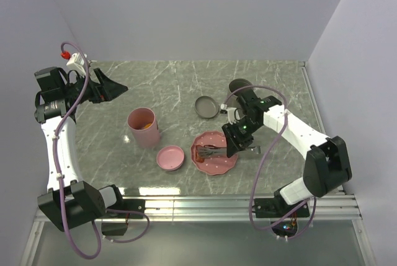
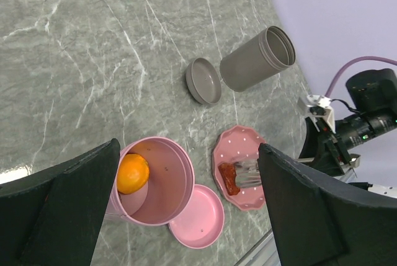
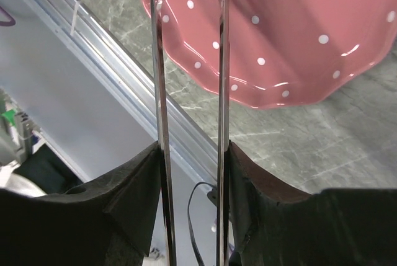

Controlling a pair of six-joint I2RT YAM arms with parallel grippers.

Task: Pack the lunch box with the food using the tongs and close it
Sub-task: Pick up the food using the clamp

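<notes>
Gripping tongs with right gripper, arms squeezed narrow, tips at sausage bit on pink plate; hold unconfirmed. Probably light, slick, rigid: pinch across middle, gently. Left gripper wide, empty.

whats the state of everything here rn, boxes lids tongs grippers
pink box: upright, open, orange inside
pink lid: off, lying beside the pink box
grey container: upright, open
grey lid: off, lying apart from it
plate: red piece on it
tongs: held, tips at the red piece
left gripper: open, empty
right gripper: shut on the tongs
</notes>
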